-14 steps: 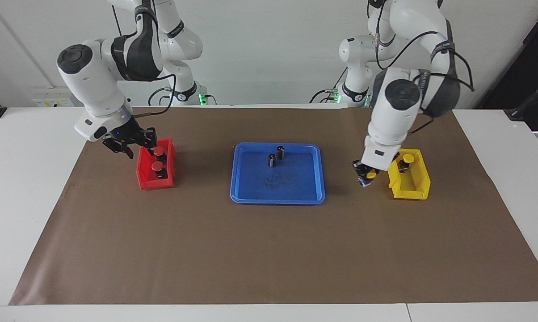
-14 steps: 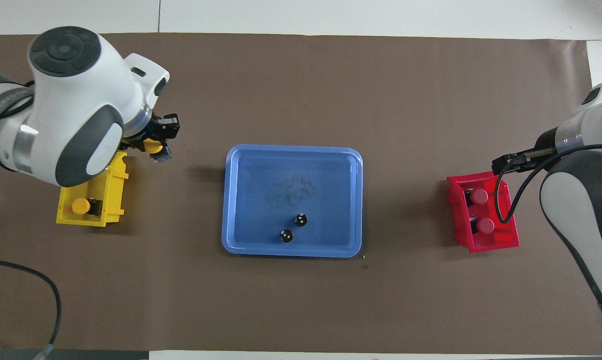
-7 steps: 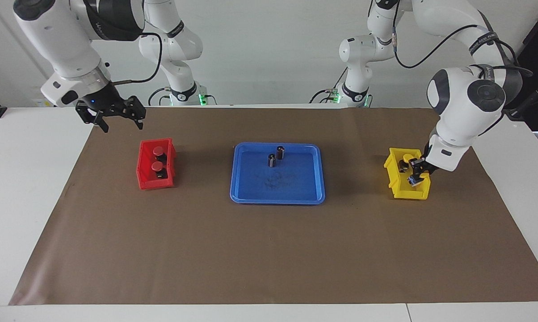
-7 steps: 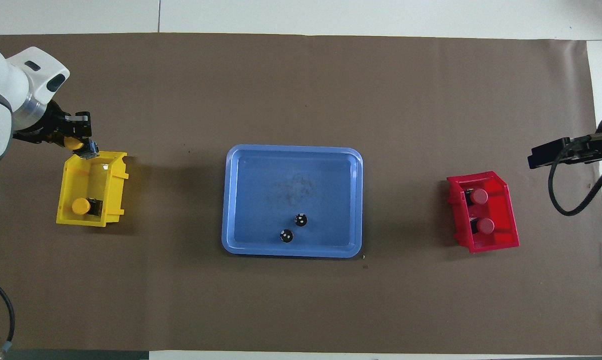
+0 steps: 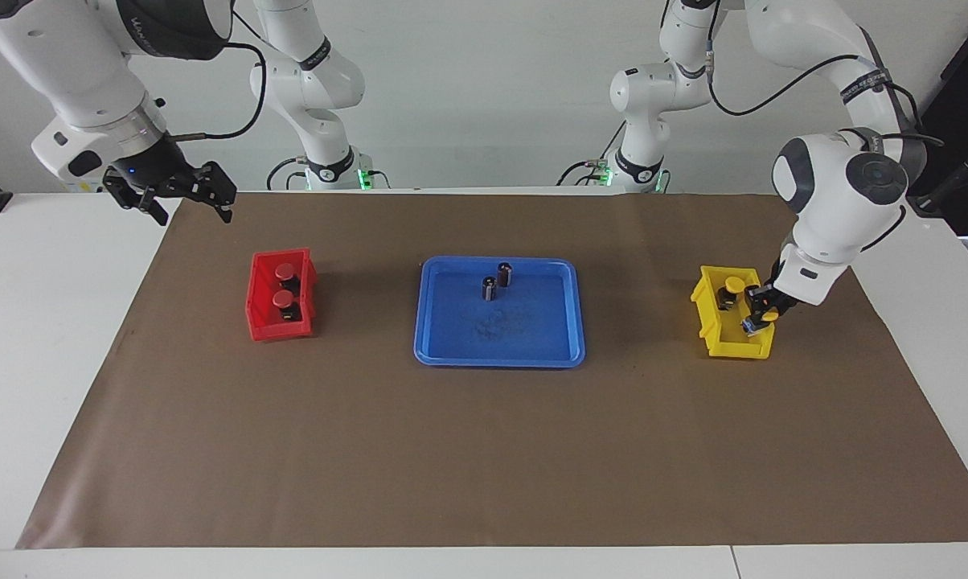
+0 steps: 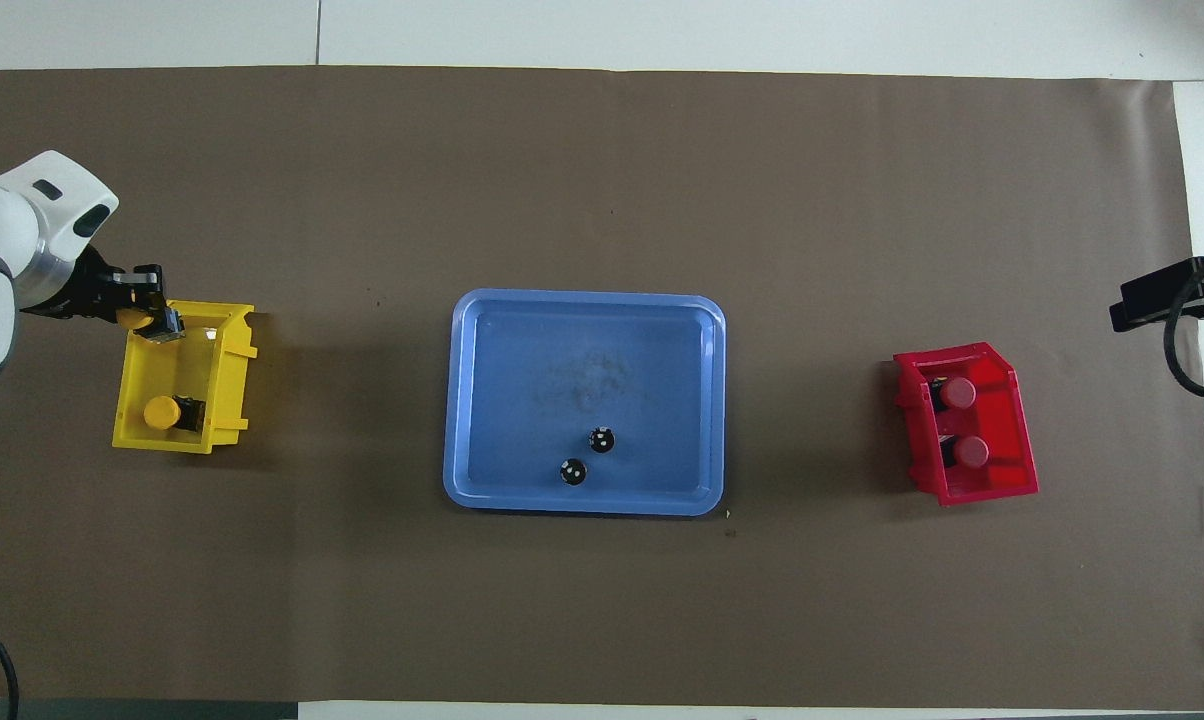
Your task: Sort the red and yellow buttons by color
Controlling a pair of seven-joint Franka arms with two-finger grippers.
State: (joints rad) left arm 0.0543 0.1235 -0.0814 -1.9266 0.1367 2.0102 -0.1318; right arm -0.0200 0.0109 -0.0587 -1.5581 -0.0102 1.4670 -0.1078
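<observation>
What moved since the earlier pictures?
The left tool carried a yellow button from beside the yellow bin to over its open end, gripping it all the way. The right tool, now open, rose away from the red bin toward the table's edge. The other three buttons, both bins, the blue tray and its two dark cylinders stayed put.

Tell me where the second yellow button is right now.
The left gripper holds the yellow button over the yellow bin, at the left arm's end of the table, beside the other yellow button already inside.
</observation>
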